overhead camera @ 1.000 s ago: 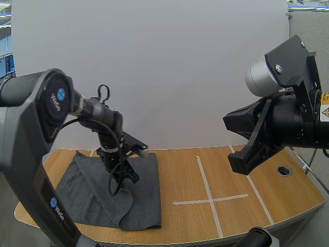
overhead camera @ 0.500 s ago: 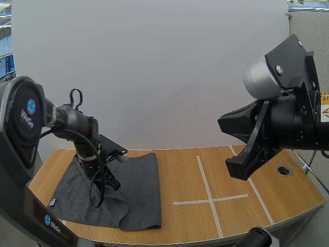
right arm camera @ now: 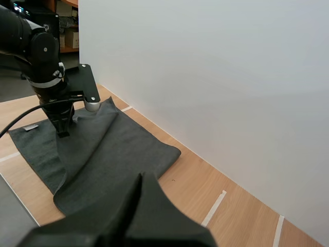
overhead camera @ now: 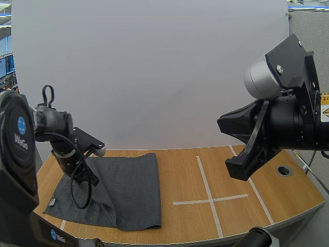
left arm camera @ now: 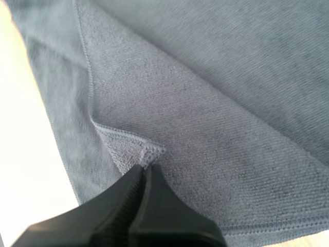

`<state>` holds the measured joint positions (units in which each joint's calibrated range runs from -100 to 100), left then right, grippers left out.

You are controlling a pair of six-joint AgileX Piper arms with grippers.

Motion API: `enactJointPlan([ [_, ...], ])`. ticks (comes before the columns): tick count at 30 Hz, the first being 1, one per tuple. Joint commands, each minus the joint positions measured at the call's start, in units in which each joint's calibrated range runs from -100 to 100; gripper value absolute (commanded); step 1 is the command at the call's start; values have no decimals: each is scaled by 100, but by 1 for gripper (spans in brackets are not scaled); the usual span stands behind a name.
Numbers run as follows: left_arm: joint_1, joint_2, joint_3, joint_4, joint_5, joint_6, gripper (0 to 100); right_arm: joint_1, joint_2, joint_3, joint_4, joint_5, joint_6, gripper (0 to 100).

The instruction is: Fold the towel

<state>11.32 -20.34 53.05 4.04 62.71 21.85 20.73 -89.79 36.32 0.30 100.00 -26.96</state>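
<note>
**Laying the carried corner down square**

The dark grey terry-cloth towel (overhead camera: 128,185) lies on the left part of the light wooden table (overhead camera: 205,170), just left of the white tape cross (overhead camera: 208,198). The left gripper (left arm camera: 146,167) has its two black fingers pressed together on the towel's hemmed corner (left arm camera: 149,153). Only the very tip of that corner is caught between them. It hangs low over the towel's left side, and a flap of cloth slopes from it down to the layer beneath. The right gripper (right arm camera: 140,180) is raised away to the right, with its fingers lying together on nothing.

The step in hand looks to be drawing the flap across to finish a fold. The grip is shallow, so the move should be slow and low; a quick pull could tug the tip free. Aim the pinched corner at the matching corner of the bottom layer, so that the hems run together. Bring the corner down onto the cloth before letting go, then lift straight up so the fold is not dragged askew.
</note>
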Motion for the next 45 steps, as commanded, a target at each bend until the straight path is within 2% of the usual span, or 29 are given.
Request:
enactJointPlan([
  [1, 353, -64, 46, -541, 136, 563, 0, -24, -35, 10, 6, 0, -29, 0],
  [2, 458, -64, 59, -664, 155, 716, 0, -24, -35, 10, 6, 0, -29, 0],
  [9, 858, -64, 158, -1025, 155, 1294, 0, -24, -35, 10, 16, 0, -64, 0],
  [17, 1192, -64, 198, -1258, 99, 1729, 0, -24, -35, 10, 29, 0, -63, 0],
  [22, 1501, -64, 198, -1689, 99, 2265, 0, -24, -35, 10, 29, 0, -63, 0],
  [28, 1771, -64, 198, -1893, 157, 2648, 0, -24, -35, 10, 29, 0, -63, 0],
  [34, 1938, -64, 198, -2017, 157, 2859, 0, -24, -35, 10, 122, 0, -63, 0],
  [44, 1957, -52, 198, -2401, 466, 3022, 0, -24, -35, 10, 154, 0, -63, 0],
  [45, 1957, -52, 198, -2431, 484, 3045, 3, -24, -35, 10, 154, 0, -63, 0],
])
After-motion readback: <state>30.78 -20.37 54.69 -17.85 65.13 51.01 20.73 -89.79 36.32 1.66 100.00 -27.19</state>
